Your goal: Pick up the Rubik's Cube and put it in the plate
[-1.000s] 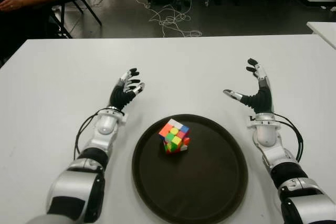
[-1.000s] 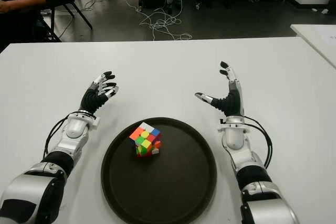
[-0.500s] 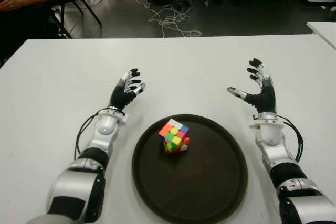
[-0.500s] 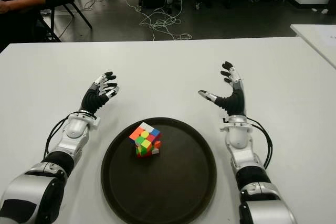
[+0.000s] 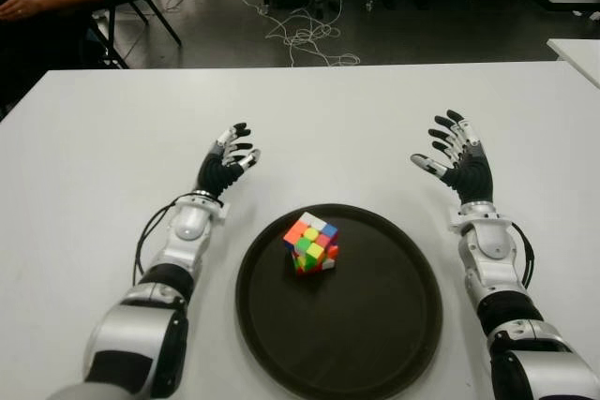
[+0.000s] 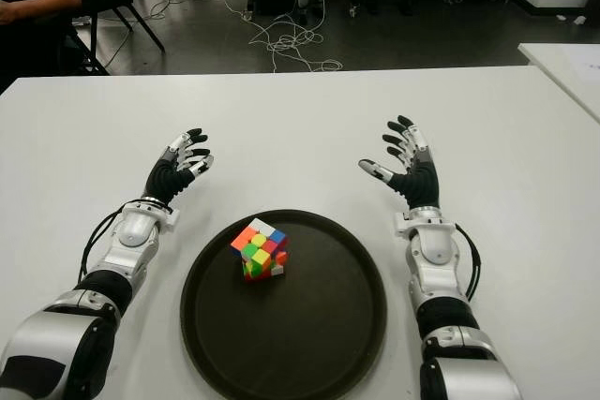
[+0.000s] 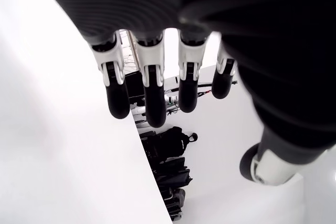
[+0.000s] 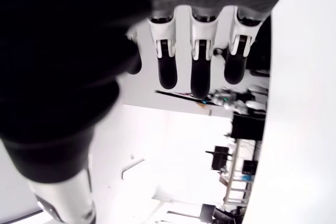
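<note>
Placement appears complete: Rubik's Cube point(image 5: 312, 242) sits inside the plate point(image 5: 394, 325) on the white table point(image 5: 94, 156), while left hand point(image 5: 225, 162) and right hand point(image 5: 457, 158) flank it, fingers spread, holding nothing.

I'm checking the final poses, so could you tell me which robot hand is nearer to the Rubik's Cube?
Left. The left robot hand shows beyond the Rubik's Cube on its left; the right robot hand shows farther off, past the plate rim on its right. Both are open.
</note>
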{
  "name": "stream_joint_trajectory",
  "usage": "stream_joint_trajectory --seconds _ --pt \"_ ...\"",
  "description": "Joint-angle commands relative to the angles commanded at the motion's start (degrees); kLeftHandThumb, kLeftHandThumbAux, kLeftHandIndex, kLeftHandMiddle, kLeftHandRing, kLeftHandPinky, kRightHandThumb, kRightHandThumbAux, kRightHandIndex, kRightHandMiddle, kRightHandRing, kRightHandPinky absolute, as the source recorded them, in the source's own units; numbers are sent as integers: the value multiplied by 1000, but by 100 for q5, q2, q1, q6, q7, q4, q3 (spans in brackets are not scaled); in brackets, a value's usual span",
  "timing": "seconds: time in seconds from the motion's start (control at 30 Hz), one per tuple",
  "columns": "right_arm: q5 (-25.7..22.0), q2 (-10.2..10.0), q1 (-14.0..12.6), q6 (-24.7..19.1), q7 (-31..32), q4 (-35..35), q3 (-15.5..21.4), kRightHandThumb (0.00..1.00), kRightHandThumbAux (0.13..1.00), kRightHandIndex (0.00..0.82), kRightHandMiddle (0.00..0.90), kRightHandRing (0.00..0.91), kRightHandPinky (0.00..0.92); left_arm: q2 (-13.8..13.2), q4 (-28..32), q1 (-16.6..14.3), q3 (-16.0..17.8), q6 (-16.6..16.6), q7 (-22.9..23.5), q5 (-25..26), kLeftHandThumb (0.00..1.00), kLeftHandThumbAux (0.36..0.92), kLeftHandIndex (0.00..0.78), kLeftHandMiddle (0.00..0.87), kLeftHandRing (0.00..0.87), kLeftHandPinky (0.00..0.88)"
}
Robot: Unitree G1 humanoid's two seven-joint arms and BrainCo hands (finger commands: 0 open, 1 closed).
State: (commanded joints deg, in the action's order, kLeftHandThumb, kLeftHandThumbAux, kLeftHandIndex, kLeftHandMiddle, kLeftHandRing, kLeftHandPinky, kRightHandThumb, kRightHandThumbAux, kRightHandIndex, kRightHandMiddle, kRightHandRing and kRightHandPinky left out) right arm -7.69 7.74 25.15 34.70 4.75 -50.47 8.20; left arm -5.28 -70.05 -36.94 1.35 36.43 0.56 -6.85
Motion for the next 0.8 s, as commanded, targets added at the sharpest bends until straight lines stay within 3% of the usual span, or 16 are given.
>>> stream_joint_trajectory --seconds 0.33,0.8 --pt "-378 1 89 -647 618 35 207 13 820 152 210 216 255 9 13 4 30 21 135 54 106 690 130 177 208 247" --pt "-197 95 100 -1100 693 149 172 38 852 149 215 226 276 27 34 12 65 24 214 82 118 710 133 176 203 239"
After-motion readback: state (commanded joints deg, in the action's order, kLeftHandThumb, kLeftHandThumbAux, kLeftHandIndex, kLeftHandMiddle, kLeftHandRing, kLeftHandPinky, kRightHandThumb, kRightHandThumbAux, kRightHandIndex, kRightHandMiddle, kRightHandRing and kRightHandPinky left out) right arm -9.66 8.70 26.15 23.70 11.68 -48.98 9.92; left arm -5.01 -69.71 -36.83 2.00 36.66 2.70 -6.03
